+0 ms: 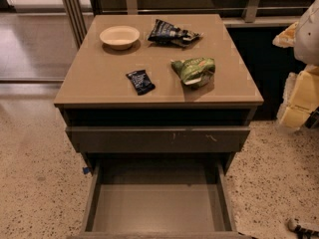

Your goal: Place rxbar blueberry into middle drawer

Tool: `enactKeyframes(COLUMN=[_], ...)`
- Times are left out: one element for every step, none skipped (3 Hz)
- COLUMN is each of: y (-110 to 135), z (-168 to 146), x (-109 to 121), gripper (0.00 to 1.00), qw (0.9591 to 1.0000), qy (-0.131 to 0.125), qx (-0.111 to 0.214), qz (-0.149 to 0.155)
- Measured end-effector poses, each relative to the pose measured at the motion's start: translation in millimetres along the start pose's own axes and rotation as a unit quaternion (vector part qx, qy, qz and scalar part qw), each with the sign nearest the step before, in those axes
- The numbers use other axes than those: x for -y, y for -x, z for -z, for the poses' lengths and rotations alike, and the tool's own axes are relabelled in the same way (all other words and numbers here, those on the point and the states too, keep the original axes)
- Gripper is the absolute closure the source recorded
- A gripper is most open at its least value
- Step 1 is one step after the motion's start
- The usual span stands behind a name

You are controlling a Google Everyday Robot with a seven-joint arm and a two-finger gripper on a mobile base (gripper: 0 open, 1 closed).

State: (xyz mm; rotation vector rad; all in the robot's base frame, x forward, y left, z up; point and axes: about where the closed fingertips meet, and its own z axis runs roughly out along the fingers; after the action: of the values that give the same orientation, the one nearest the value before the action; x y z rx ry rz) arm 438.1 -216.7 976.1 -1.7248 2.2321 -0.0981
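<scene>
Beige bench (99,68) is carrying the rxbar blueberry (140,81) near its front edge, left of centre, while the middle drawer (91,198) is standing pulled out below to receive it and the pincer (303,228) is hanging high off the bench's right side, whether wide or narrow I cannot tell.

White bowl (119,36) beside chip bag (172,34); green bag (195,70) nearer front

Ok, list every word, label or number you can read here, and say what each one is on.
Nothing can be quoted.
Small dark navy snack bar wrapper: white and blue print, too blurred to read.
Dark-blue-and-white chip bag: print unreadable.
Green crumpled snack bag: print unreadable.
Cream round bowl: no text.
Open grey-brown drawer tray: no text.
End effector, high at the right edge: no legible marking.
</scene>
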Motion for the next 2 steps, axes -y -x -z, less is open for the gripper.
enactKeyframes(y=[0.0,9.7], z=[0.0,-1.2], x=[0.0,6.1], gripper=[0.00,0.00], qw=[1.0000,0.9998], qy=[0.000,-0.001], qx=[0.000,0.006], qz=[0.000,0.019])
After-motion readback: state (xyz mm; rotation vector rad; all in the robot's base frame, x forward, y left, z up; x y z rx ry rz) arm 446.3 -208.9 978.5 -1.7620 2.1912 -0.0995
